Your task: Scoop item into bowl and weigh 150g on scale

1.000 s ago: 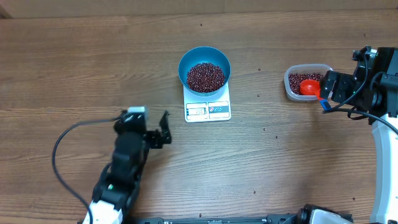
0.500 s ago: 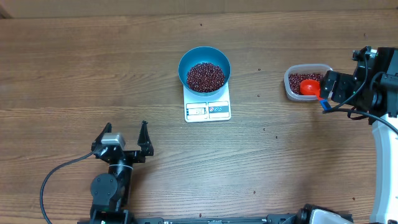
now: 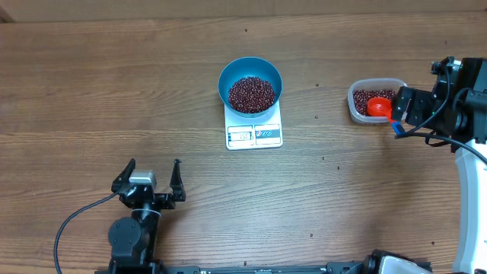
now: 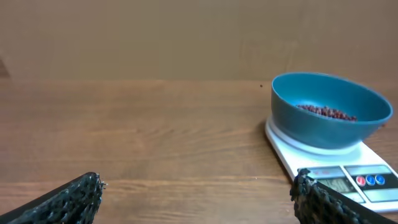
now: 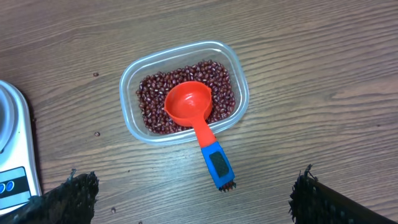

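Note:
The blue bowl (image 3: 250, 76) stands on the white scale (image 3: 254, 134) at mid-table, with a pile of dark red beans (image 3: 252, 93) inside. My left gripper (image 3: 150, 176) is open near the front left and well short of the scale. Its wrist view shows the bowl (image 4: 329, 124) and the scale (image 4: 339, 168) across bare wood, with nothing in the left gripper (image 4: 198, 182). My right gripper (image 3: 397, 113) hangs open over the blue handle (image 5: 216, 163) of a red scoop (image 5: 188, 104). The scoop lies in a clear tub (image 5: 127, 81) of beans (image 5: 155, 99).
The tub (image 3: 377, 100) sits to the right of the scale. A few stray beans (image 5: 96, 134) lie on the wood beside it. The scale's corner (image 5: 12, 143) shows at the left of the right wrist view. A black cable (image 3: 72, 221) trails left of the left arm.
The left arm has drawn back toward the front edge and turned its open gripper to face the back of the table, left of the scale. The right arm, scoop and bowl have not moved.

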